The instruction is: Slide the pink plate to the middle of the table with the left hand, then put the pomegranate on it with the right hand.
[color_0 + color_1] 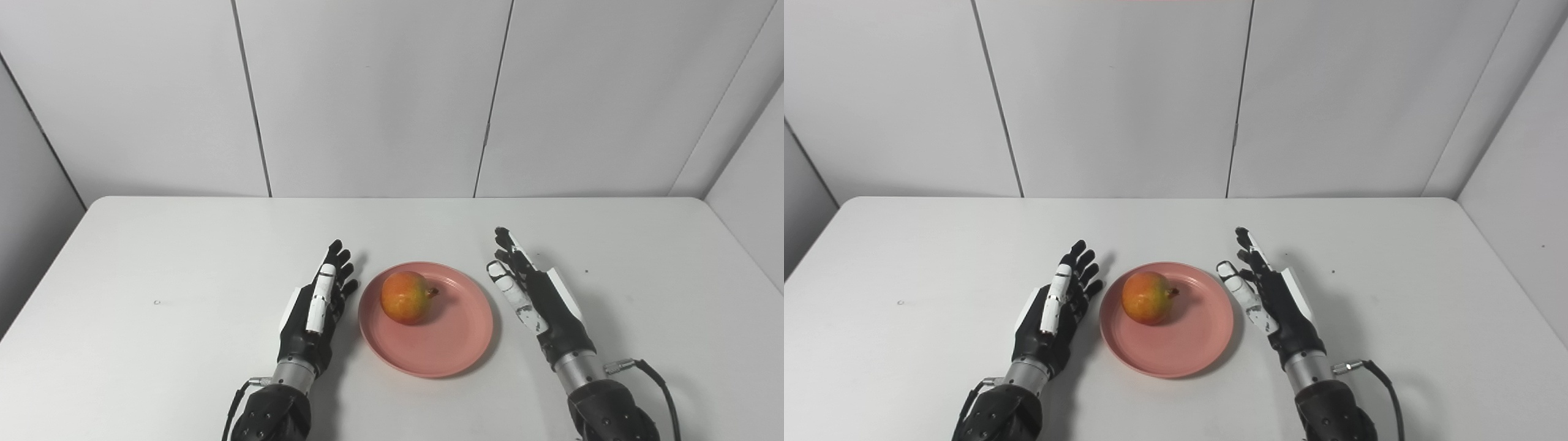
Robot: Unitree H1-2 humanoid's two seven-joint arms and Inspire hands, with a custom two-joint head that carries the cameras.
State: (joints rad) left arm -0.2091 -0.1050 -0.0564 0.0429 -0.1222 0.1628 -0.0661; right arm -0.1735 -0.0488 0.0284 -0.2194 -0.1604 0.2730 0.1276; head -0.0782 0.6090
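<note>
Left eye view: pomegranate (405, 297) on pink plate (450, 355).

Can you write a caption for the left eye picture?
Pomegranate sits on pink plate, open hands beside it.

One pink plate (453, 352) sits on one white table (153, 257). One pomegranate (404, 297) lies on that plate. Two robot hands are in view: one left hand (315, 306) and one right hand (536, 300), each on its own arm, so two arms as well. One dark cable (658, 383) runs by the right wrist, and another dark cable (236, 401) loops by the left wrist, making two.
</note>
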